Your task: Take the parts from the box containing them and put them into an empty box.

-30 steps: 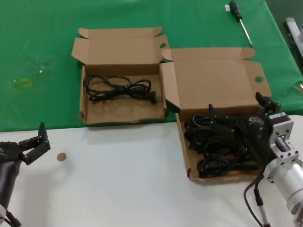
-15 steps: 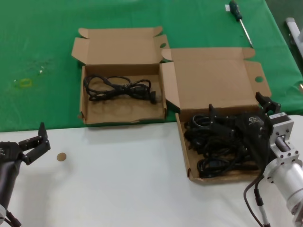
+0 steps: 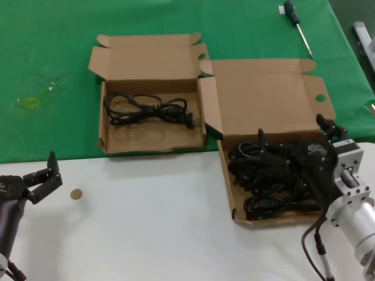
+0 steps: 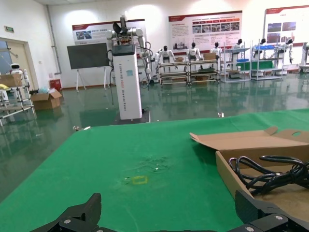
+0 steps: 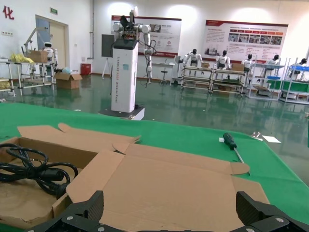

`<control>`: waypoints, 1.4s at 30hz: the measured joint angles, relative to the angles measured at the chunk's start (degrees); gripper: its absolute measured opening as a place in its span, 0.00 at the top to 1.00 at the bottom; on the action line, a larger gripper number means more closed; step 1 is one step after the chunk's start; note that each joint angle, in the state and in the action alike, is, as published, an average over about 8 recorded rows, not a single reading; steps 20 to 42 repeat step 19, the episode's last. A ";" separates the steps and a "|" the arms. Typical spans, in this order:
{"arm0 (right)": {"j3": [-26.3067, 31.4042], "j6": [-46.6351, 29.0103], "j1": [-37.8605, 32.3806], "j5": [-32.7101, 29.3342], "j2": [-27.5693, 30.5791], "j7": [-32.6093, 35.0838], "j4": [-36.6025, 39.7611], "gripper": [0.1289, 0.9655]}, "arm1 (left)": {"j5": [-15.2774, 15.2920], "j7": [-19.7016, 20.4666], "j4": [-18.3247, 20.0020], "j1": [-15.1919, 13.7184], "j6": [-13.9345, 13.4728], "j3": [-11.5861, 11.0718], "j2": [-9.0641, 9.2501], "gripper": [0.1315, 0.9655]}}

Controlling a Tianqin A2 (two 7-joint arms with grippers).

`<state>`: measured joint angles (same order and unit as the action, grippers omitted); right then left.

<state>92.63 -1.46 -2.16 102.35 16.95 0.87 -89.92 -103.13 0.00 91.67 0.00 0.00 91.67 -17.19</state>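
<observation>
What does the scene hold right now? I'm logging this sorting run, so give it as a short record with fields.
source box: larger cardboard box, lid open, piled with black cables
target box: smaller cardboard box, lid open, one cable inside
right gripper: over the cable pile, jaws open
left gripper: over the white table, jaws open, holding nothing
other: screwdriver on the green cloth

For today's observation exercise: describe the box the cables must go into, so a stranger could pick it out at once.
On the green cloth and the white table two open cardboard boxes stand side by side. The target is the smaller box nearer the robot's left, holding one black cable; its larger neighbour is piled with cables, under the right gripper.
</observation>
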 joint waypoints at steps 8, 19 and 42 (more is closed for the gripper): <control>0.00 0.00 0.00 0.00 0.00 0.00 0.00 0.00 | 0.00 0.00 0.00 0.00 0.00 0.00 0.00 0.00; 0.00 0.00 0.00 0.00 0.00 0.00 0.00 0.00 | 0.00 0.00 0.00 0.00 0.00 0.00 0.00 0.00; 0.00 0.00 0.00 0.00 0.00 0.00 0.00 0.00 | 0.00 0.00 0.00 0.00 0.00 0.00 0.00 0.00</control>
